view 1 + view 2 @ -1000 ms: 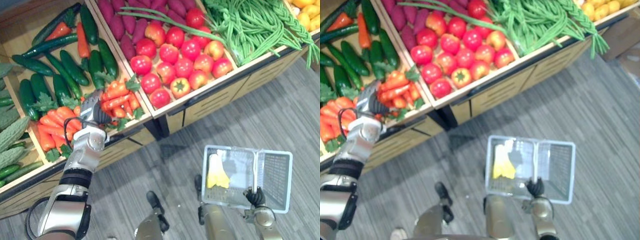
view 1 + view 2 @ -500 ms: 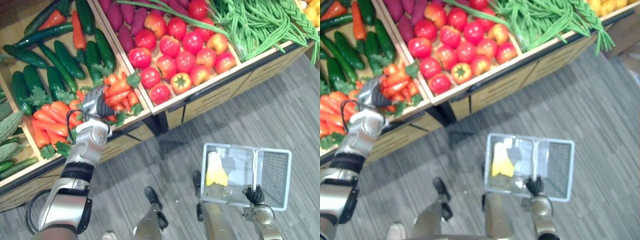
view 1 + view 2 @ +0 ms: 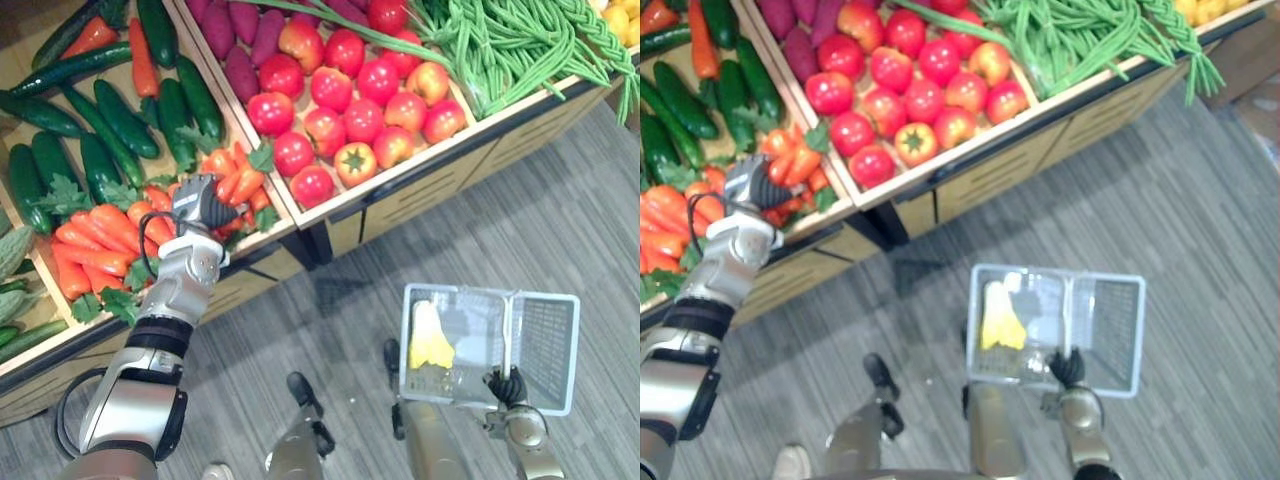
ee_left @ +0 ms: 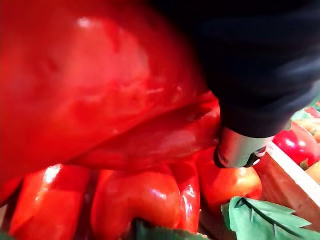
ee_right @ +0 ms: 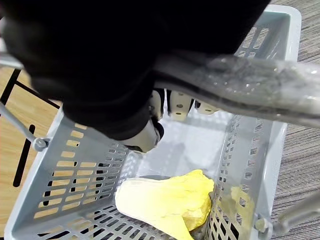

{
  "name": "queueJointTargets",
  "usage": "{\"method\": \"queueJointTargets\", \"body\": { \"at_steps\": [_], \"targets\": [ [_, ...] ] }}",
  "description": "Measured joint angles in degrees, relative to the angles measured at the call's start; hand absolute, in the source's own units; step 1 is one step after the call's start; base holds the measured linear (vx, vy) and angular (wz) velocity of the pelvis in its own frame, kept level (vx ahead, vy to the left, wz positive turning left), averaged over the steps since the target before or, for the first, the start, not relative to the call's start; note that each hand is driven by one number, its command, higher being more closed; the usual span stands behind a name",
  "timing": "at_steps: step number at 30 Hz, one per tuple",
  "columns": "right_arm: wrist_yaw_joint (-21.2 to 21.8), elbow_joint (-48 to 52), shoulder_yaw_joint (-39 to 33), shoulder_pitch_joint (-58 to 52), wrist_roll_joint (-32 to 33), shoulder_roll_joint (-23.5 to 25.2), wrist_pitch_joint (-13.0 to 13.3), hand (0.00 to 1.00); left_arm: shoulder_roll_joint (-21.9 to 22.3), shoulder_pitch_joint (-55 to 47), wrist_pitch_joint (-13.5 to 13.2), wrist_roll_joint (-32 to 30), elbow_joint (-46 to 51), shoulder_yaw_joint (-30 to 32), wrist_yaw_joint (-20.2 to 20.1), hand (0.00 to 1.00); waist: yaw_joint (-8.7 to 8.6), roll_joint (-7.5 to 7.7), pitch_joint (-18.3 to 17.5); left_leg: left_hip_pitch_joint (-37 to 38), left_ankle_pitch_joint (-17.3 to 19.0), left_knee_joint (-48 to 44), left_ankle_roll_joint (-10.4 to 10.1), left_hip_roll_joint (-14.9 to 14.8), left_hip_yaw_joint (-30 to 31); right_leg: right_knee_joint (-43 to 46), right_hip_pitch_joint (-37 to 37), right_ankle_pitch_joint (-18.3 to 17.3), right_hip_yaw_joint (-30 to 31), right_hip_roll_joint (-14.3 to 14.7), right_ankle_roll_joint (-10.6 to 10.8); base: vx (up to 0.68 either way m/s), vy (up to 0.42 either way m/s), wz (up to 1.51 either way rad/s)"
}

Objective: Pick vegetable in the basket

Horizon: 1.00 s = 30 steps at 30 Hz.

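My left hand (image 3: 200,204) rests on a pile of glossy red peppers (image 3: 240,178) at the front corner of the wooden produce stand. Its fingers are curled round one red pepper (image 4: 95,85), which sits right against the palm in the left wrist view, with one finger (image 4: 237,148) beside it. My right hand (image 3: 507,385) is low at the right, shut on the handle (image 5: 240,85) of a grey plastic basket (image 3: 560,350). A pale yellow vegetable (image 5: 165,202) lies in the basket's left half.
The stand holds carrots (image 3: 100,235), cucumbers (image 3: 120,110), tomatoes (image 3: 350,110), purple sweet potatoes (image 3: 240,30) and green beans (image 3: 510,40). Its wooden front edge (image 3: 420,195) runs diagonally above grey plank floor (image 3: 560,200).
My left hand's fingers have curled shut over the red peppers. The camera has shifted slightly. The right hand and basket keep their place.
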State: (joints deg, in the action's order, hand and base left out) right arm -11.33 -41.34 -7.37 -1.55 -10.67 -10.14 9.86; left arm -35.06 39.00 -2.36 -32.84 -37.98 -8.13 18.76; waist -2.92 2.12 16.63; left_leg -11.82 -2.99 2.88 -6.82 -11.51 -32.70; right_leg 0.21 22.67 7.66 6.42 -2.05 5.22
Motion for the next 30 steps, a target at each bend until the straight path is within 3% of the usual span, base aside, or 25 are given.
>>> {"method": "queueJointTargets", "body": {
  "at_steps": [10, 22, 26, 30],
  "targets": [
    [0.3, -0.1, 0.0, -0.1, 0.0, 0.0, -1.1, 1.00, 0.1, 0.1, 0.4, -1.4, 0.4, 0.4, 0.0, 1.00, 0.05, -0.06, 0.0, 2.0, 0.7, -1.2, -0.2, -0.6, 0.4, 0.0, -2.5, 0.0, 0.0, 0.2, 0.0, 0.00, -0.001, 0.00],
    [0.6, -2.6, -1.8, -0.4, -0.5, 0.0, -1.7, 1.00, -0.3, -3.4, 0.1, -4.3, 8.6, 3.9, 0.0, 1.00, -0.04, -0.67, -0.5, 6.6, 0.8, -2.0, -0.3, -0.6, 2.4, 0.0, -8.3, -0.4, -1.6, 0.0, -0.4, 0.01, -0.010, 0.05],
    [1.8, -4.7, -4.0, -0.7, -1.3, -1.2, -2.4, 1.00, -1.9, -9.9, -0.6, -4.7, 11.4, 3.9, -0.7, 1.00, -1.23, -2.15, -4.1, 7.4, 0.2, -1.0, 0.2, 0.9, 3.5, 0.1, -9.2, -1.3, -2.8, -0.9, -0.5, 0.00, 0.011, 0.12],
    [2.9, -4.5, -5.9, -1.1, -4.8, -5.5, -3.4, 1.00, -4.3, -15.3, -3.8, -5.8, 17.3, 3.7, -1.7, 1.00, -1.42, -2.12, -6.8, 10.0, 0.0, 1.1, 0.2, 2.5, 3.6, -0.1, -11.0, -2.3, -2.8, -1.9, 0.2, 0.00, 0.036, 0.07]
  ]
}}
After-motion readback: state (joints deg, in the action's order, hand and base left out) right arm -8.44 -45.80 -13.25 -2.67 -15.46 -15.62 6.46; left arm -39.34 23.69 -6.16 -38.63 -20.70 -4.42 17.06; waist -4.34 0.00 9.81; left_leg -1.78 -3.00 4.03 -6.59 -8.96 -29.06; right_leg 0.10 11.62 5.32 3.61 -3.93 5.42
